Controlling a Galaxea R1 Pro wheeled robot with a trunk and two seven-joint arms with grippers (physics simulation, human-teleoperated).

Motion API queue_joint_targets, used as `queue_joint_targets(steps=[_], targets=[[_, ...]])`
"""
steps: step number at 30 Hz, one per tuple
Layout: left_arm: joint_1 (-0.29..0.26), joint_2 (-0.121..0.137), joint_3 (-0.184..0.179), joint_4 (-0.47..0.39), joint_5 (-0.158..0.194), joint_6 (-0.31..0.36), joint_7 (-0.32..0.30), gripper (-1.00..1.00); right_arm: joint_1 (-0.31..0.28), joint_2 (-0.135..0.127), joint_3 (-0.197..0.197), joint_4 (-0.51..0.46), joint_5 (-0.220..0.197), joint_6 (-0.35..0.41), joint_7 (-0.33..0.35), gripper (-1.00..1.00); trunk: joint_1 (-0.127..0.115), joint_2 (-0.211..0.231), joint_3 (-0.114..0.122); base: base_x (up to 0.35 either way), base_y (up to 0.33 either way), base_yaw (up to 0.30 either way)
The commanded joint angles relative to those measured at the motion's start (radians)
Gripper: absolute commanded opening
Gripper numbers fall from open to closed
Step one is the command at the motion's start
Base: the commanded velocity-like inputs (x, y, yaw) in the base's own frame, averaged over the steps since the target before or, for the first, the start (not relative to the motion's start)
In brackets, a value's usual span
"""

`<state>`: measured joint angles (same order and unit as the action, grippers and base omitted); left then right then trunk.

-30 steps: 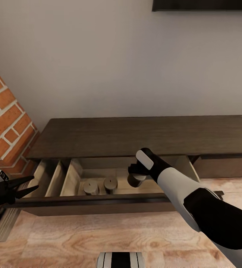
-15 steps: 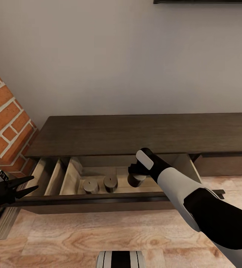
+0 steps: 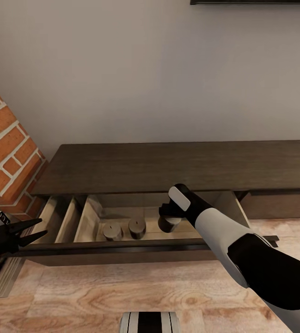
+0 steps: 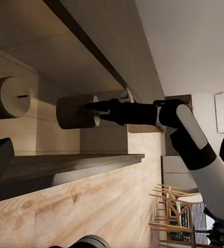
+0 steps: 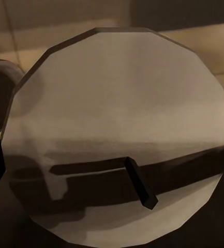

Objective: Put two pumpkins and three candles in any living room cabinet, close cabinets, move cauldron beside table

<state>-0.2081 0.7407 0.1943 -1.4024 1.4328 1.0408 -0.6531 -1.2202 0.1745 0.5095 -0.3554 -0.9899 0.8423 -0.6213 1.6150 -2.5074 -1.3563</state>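
Note:
The dark-brown cabinet (image 3: 168, 166) stands against the wall with its wide drawer (image 3: 122, 252) pulled open. Two tan-grey candles (image 3: 113, 230) (image 3: 137, 226) stand side by side on the drawer's floor. My right gripper (image 3: 170, 217) reaches down into the drawer, shut on a third candle (image 3: 168, 225) just right of them. The left wrist view shows that candle (image 4: 73, 112) at the right gripper's tips (image 4: 93, 111), beside another candle (image 4: 8, 97). Its flat top and wick (image 5: 117, 129) face the right wrist camera. My left gripper (image 3: 41, 227) hangs open by the drawer's left end.
A brick column (image 3: 6, 152) rises just left of the cabinet. A second drawer front (image 3: 279, 206) at the right is closed. Wooden floor (image 3: 122, 291) lies between my base (image 3: 150, 321) and the drawer. Dining chairs (image 4: 174, 206) show far off in the left wrist view.
The head view tilted a little about a second ago, so the cabinet sits slightly higher in the picture. Both arms and the candles have stayed where they were.

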Motion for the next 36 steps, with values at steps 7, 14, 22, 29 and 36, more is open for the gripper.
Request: queue_joint_targets(steps=[7, 14, 22, 29, 36], targets=[[-0.001, 0.000, 0.001, 0.000, -0.003, 0.004, -0.005, 1.00, -0.001, 0.000, 0.004, 0.000, -0.012, 0.000, -0.011, 1.00, -0.001, 0.000, 0.003, 0.000, 0.000, 0.000], [-0.001, 0.000, 0.001, 0.000, -0.003, 0.004, -0.005, 1.00, -0.001, 0.000, 0.035, 0.001, 0.004, -0.028, -0.026, 1.00, -0.001, 0.000, 0.003, 0.000, 0.000, 0.000], [-0.001, 0.000, 0.001, 0.000, -0.003, 0.004, -0.005, 1.00, 0.002, 0.000, 0.072, 0.000, 0.010, -0.058, -0.019, 1.00, -0.001, 0.000, 0.003, 0.000, 0.000, 0.000], [0.000, 0.000, 0.001, 0.000, -0.003, 0.004, -0.005, 1.00, 0.026, 0.000, 0.240, -0.013, 0.010, -0.155, 0.038, 1.00, -0.001, 0.000, 0.003, 0.000, 0.000, 0.000], [-0.001, 0.000, 0.001, 0.000, -0.003, 0.004, -0.005, 1.00, 0.027, 0.000, 0.276, -0.015, 0.012, -0.189, 0.123, 1.00, -0.001, 0.000, 0.003, 0.000, 0.000, 0.000]])
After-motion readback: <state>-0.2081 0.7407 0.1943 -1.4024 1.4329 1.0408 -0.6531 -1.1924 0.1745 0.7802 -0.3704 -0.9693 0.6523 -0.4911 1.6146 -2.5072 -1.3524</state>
